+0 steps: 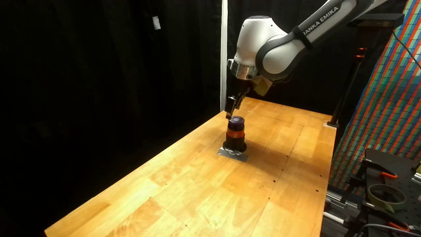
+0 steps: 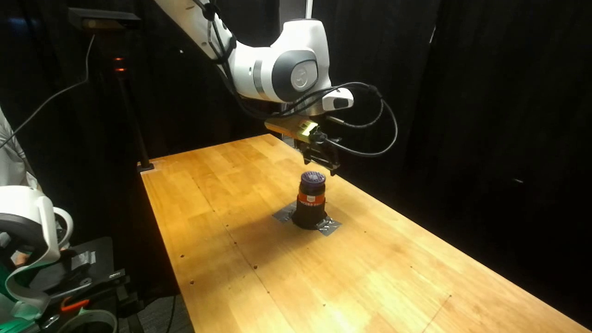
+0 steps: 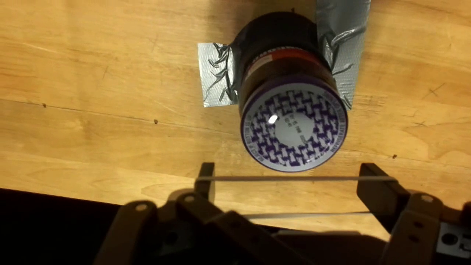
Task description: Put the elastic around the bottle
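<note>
Stretching the elastic [image 3: 287,178] near the bottle [image 2: 311,192]

Holding the fingers [image 3: 381,195] of the gripper [image 2: 320,167] wide apart, stretching the elastic between them in two taut strands (wrist view). Hovering over the table [image 2: 393,263], near the bottle's lid [image 3: 294,127], in both exterior views. In the wrist view, holding the closer strand just beside the lid, at a height hard to judge. For the bottle: standing upright in a black holder [image 2: 309,216] on the table, showing an orange-red band [image 1: 235,134] below the lid. For the holder: bearing grey tape [image 2: 330,227] on two sides of its foot.
</note>
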